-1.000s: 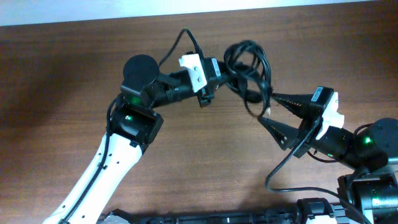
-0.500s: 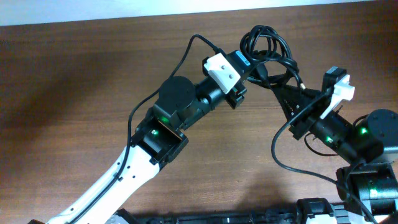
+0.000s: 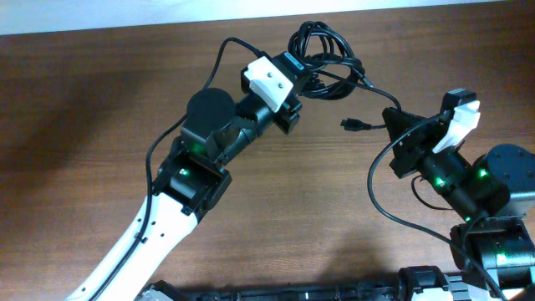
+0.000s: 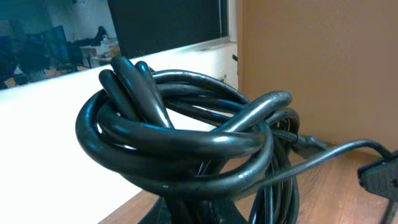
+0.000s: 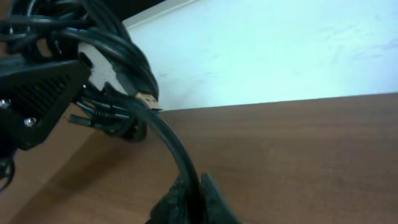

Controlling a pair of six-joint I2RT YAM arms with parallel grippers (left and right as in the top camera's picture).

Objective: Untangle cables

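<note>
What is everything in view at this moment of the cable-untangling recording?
cables: one knotted bundle, strand count unclear, black, at the left gripper near the table's far edge
plug ends: two, one black, between the two grippers, one metal-tipped, at the bundle
table: one, brown wood, under everything
white strip: one, white, beyond the table's far edge
left gripper: one, white-topped black, shut on the bundle
right gripper: one, black, shut on a strand leading from the bundle

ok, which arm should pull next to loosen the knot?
Right, probably: the right tool pinches a strand leading out of the bundle, while the left tool anchors the bundle.
</note>
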